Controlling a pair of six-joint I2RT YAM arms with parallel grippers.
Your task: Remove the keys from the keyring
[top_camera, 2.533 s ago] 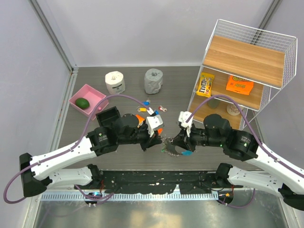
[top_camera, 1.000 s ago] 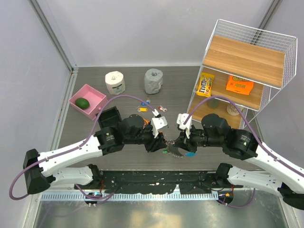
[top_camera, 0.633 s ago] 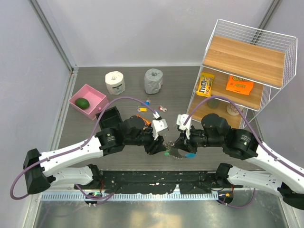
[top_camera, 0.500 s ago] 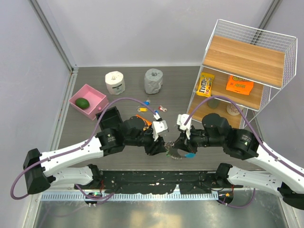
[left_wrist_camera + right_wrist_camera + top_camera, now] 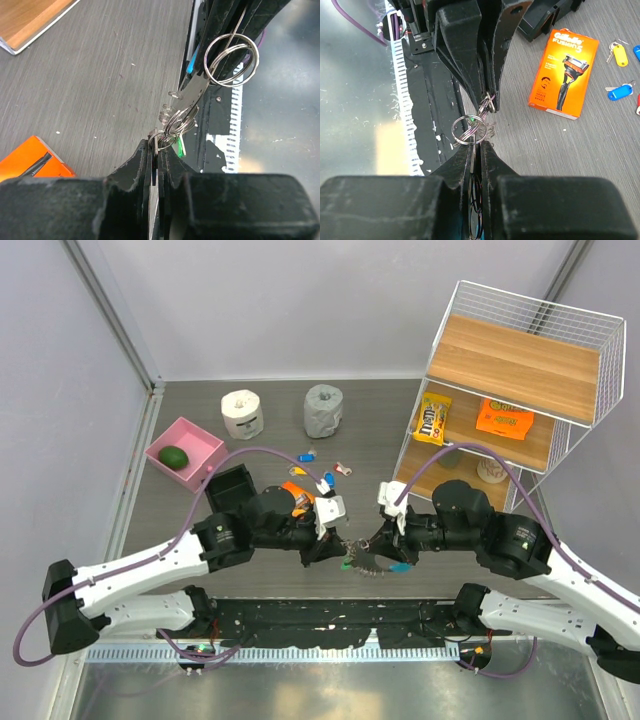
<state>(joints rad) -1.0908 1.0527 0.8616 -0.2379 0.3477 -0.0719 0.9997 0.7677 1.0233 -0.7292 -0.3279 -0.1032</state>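
Observation:
The keys (image 5: 366,562), a jagged grey metal bunch, hang between my two grippers just above the table's near edge. My left gripper (image 5: 338,546) is shut on a flat key (image 5: 156,144) joined to small steel rings (image 5: 176,122) and a green tag (image 5: 180,146). My right gripper (image 5: 373,548) is shut on the other end, where a large split ring (image 5: 469,129) sticks out of its jaws. The light-blue keyring (image 5: 399,566) shows beside the right fingers, and as a blue sliver (image 5: 192,64) in the left wrist view.
An orange razor box (image 5: 565,72) lies behind the left gripper. Small tagged keys (image 5: 308,455) lie further back. A pink bin (image 5: 200,445) and a black box (image 5: 228,485) stand at the left, two rolls (image 5: 242,412) at the back, and a wire shelf (image 5: 520,390) at the right.
The left gripper has drawn slightly left and back from half a second ago. Both grippers stay shut on the bunch, which has sunk nearer the table edge than 2.5 s ago.

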